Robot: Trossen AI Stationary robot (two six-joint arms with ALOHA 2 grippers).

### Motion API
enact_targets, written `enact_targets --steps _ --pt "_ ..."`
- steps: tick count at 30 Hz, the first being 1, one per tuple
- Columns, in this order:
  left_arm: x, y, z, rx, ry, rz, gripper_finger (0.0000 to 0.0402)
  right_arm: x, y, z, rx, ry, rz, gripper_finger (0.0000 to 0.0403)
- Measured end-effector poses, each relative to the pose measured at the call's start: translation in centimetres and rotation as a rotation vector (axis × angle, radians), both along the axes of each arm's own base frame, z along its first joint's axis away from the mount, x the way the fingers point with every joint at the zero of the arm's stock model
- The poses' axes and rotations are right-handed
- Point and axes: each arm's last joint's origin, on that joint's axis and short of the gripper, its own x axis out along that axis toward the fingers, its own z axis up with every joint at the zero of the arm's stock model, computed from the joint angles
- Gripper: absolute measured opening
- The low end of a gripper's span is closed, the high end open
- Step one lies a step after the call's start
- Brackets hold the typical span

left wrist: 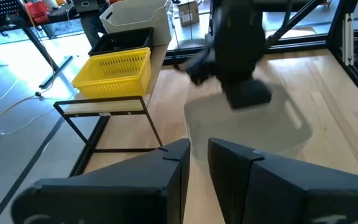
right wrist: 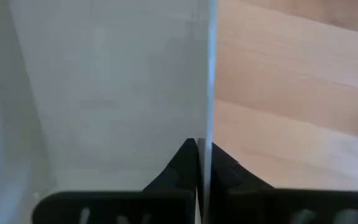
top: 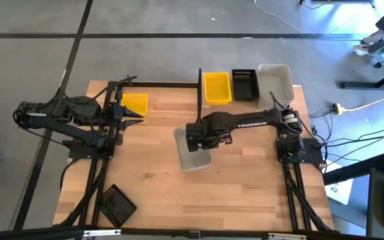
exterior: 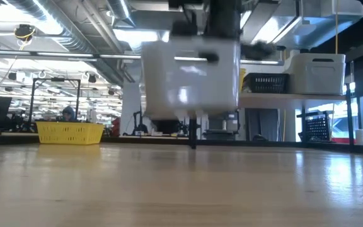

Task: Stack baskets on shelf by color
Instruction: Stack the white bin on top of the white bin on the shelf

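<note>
My right gripper (top: 205, 139) hangs over the table's middle, shut on a translucent whitish basket (top: 192, 152), which floats above the tabletop in the low view (exterior: 191, 75). The shelf (exterior: 295, 96) along the far edge carries a yellow basket (top: 217, 88), a black slatted one (top: 245, 85) and a translucent one (top: 275, 80), each resting on its base. Another yellow basket (top: 135, 103) sits on the table at far left. My left gripper (top: 137, 118) waits just beside it, open by a narrow gap (left wrist: 199, 163), touching nothing. My right gripper pinches one side wall (right wrist: 209, 93) of the translucent basket at its upper edge, one finger inside the basket and one outside. The fingers come from above, pointing down. The basket hangs below them, lifted clear of the table and roughly level.
A black slatted basket (top: 119, 205) lies at the table's near left corner. Black metal frame bars run along the left and right sides of the table. Bare wood stretches across the near half of the table (top: 232, 193).
</note>
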Motion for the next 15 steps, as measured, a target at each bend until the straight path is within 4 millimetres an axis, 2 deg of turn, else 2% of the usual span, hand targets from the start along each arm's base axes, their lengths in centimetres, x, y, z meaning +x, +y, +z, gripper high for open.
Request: enact_targets --steps 3,7,15 --pt "0.0 0.0 0.0 0.001 0.0 0.0 0.0049 -0.2 0.6 3.8 -0.008 -0.02 0.02 0.0002" --pt "0.0 0.0 0.0 0.009 0.002 -0.003 0.0049 -1.5 0.9 8.5 -0.04 -0.029 0.037 0.0001" --pt "0.0 0.0 0.0 0.017 0.006 -0.005 0.0049 -3.3 -0.4 14.2 -0.178 -0.223 0.063 0.0"
